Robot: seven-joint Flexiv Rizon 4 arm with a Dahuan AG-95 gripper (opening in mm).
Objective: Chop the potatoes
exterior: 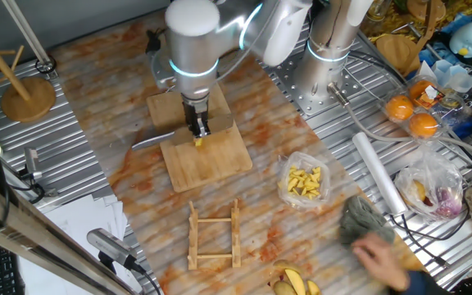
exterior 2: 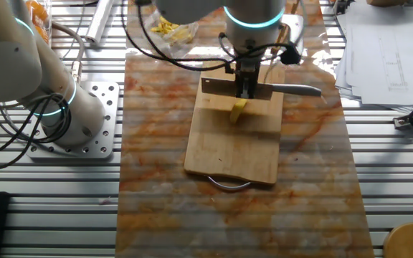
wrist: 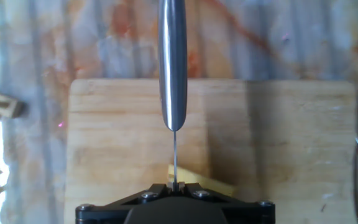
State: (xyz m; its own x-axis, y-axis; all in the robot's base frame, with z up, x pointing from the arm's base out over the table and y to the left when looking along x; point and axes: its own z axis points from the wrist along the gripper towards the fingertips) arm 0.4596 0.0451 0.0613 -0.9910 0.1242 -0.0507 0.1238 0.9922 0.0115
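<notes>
On the one cutting board [exterior 2: 221, 154], one potato wedge [exterior 2: 238, 110] beneath one pincer-held knife [exterior 2: 264, 89].

The arm [exterior: 193, 37] has fat, rounded, glossy silver-grey links, with thin rings glowing cyan at its joints. Its round base [exterior 2: 74, 118] sits on a pale metal plate dotted with screw holes. Black cables loop around the links. The gripper [exterior: 199, 127] is small and black, with silver screws showing on its housing.
</notes>
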